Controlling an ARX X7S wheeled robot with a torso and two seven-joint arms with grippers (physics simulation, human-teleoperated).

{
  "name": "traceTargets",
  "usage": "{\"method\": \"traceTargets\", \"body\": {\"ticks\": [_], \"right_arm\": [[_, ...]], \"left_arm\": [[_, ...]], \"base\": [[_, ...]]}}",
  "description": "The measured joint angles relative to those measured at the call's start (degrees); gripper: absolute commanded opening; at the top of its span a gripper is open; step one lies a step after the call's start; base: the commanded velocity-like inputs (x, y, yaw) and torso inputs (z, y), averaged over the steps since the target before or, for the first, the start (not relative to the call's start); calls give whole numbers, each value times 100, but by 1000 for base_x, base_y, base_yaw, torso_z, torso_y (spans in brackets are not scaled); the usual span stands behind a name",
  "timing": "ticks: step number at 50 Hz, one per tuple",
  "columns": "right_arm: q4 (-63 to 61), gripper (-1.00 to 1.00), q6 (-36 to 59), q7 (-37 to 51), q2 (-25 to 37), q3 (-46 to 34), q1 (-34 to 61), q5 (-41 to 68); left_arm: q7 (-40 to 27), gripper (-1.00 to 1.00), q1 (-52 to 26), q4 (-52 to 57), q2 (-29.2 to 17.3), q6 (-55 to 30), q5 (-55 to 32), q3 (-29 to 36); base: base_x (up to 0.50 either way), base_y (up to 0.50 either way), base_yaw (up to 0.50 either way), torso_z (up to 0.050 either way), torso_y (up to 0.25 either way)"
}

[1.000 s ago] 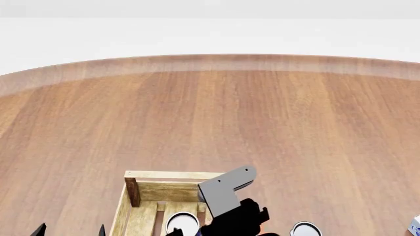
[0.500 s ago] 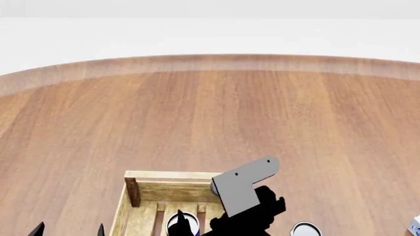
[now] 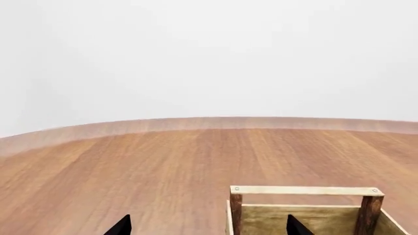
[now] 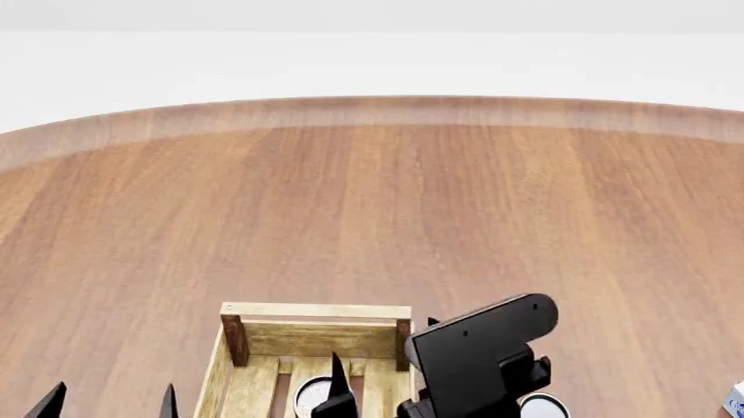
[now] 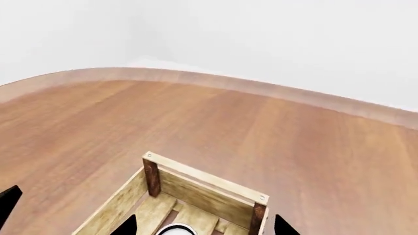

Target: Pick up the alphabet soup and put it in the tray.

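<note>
Plain white walls and pale floor surround a large round wooden table (image 4: 372,218) that fills most of the head view, its curved far edge running across at twelve o'clock. At six o'clock, near the robot, sits the tray (image 4: 314,312), a light-wood crate with low plank sides, darker corner posts and a slatted bottom; only its far end shows, the rest running off the near edge of the picture. Inside the tray, on the slats just behind the far wall, a round white can top (image 4: 312,396) is partly visible; it appears to be the alphabet soup, though its label is hidden, so this cannot be confirmed. The right gripper (image 4: 337,392) hangs above the tray's interior, well above that white top, with one dark fingertip pointing up beside the black arm housing at five o'clock. In the right wrist view its two dark fingertips (image 5: 127,226) stand apart on either side of the white top (image 5: 175,229), not touching it. A second round white top (image 4: 542,406) lies outside the tray at five o'clock. The left gripper (image 4: 111,402) is at seven o'clock, left of the tray, its two fingertips spread and holding nothing.
</note>
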Motion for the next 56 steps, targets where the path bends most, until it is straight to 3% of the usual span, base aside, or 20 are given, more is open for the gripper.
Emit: {"method": "traceTargets", "body": {"ticks": [22,56], "right_arm": [[-1165,100,-765,383,283,361,-739,-283],[-1906,100,-2006,654,416,567,-1401,-1048]], "left_arm": [[-153,100,153,763,-203,-193,-105,-41],[-474,100,385,2188,-589,-528,-398,-240]], "base": [[0,0,0,0,0],[0,0,0,0,0]]}}
